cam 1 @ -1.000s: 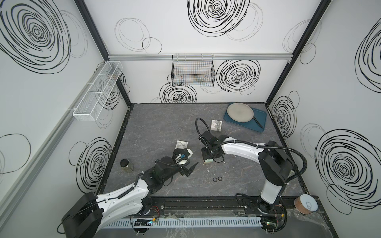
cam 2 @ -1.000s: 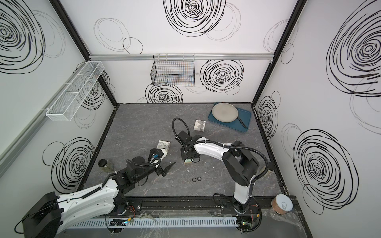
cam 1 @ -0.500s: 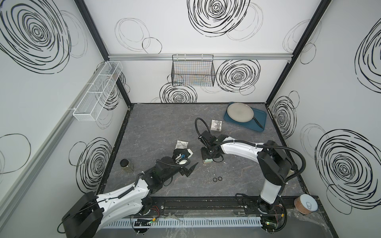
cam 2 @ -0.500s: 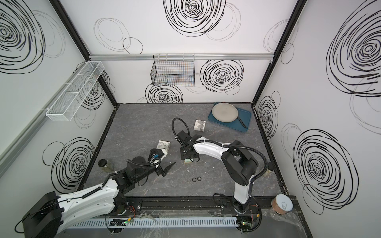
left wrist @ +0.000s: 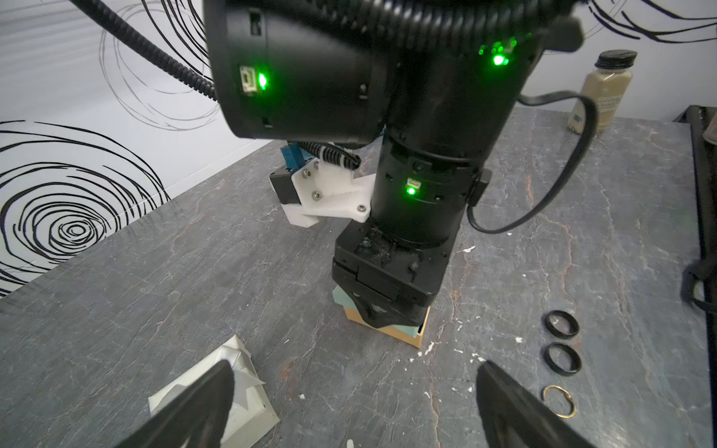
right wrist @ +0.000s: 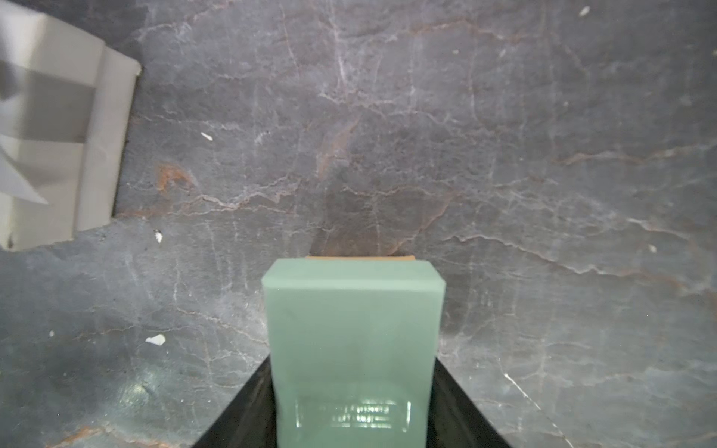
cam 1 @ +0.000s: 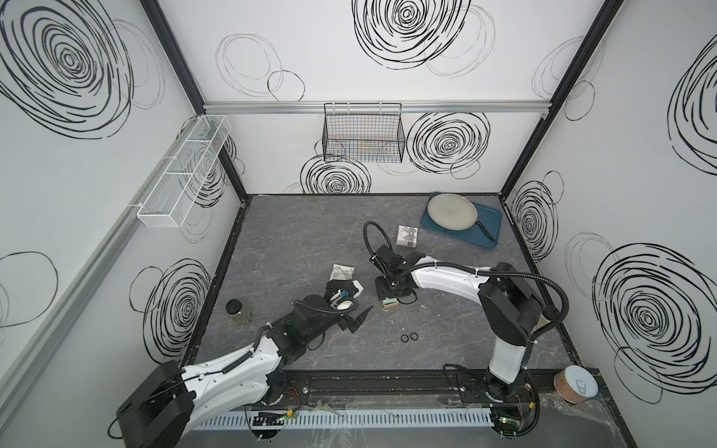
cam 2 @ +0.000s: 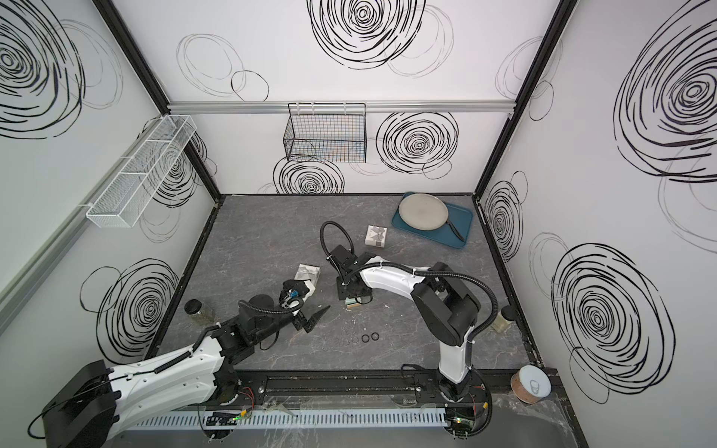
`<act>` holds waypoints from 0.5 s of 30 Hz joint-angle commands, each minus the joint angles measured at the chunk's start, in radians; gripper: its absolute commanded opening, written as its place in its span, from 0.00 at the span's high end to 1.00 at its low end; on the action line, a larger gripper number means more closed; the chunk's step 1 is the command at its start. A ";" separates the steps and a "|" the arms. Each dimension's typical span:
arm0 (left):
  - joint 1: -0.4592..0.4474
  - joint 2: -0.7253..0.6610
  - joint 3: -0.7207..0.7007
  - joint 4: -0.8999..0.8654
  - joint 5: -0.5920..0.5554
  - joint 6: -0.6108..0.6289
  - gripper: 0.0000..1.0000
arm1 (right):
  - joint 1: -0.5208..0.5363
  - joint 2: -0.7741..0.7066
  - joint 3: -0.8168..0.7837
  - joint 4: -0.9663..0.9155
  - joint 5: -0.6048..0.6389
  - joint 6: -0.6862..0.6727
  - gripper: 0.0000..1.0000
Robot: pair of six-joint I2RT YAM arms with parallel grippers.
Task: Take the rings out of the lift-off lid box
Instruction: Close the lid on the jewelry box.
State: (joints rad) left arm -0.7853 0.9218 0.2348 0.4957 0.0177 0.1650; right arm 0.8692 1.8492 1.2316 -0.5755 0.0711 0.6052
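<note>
Reading both top views as a clock face, with 12 at the back wall and 6 at the arms' rail, the items run from left to right as follows. A jar stands at 8 o'clock by the edge of the table. The left gripper hovers just left of centre, its jaws spread wide and empty, with one finger over a white patterned box. The lift-off lid box sits at centre. The right gripper points straight down on it, its fingers closed on opposite sides of the green lid. A strip of the tan base shows beneath the lid. Whether the lid is seated or just clear of the base cannot be told, and the box's interior is hidden.

The rings lie outside the box on bare table at 6 o'clock. They form a short row whose long axis runs from 9 to 3. Faint pale ones, hard to count, are at the 9 end, and the two black rings are at the 3 end. The row lies at 6 o'clock from the right gripper, which is slightly the nearer, and at 4 o'clock from the left gripper.

The emptying appears largely done. The right hand is occupied, so any further pick would probably fall to the free left one. A pan on a blue tray sits at 1 o'clock, well apart.
</note>
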 commanded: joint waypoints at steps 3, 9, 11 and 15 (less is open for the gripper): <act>-0.005 0.003 0.010 0.033 -0.007 0.015 0.00 | 0.011 0.008 0.035 -0.064 0.031 0.000 0.42; -0.005 0.002 0.010 0.032 -0.008 0.017 0.01 | 0.014 0.003 0.043 -0.081 0.039 -0.007 0.42; -0.005 0.003 0.009 0.031 -0.008 0.017 0.00 | 0.016 0.002 0.042 -0.081 0.039 -0.008 0.42; -0.005 0.002 0.011 0.030 -0.010 0.018 0.00 | 0.020 0.007 0.036 -0.076 0.036 -0.003 0.42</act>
State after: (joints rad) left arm -0.7853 0.9218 0.2348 0.4953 0.0170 0.1658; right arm 0.8776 1.8492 1.2495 -0.6178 0.0906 0.5976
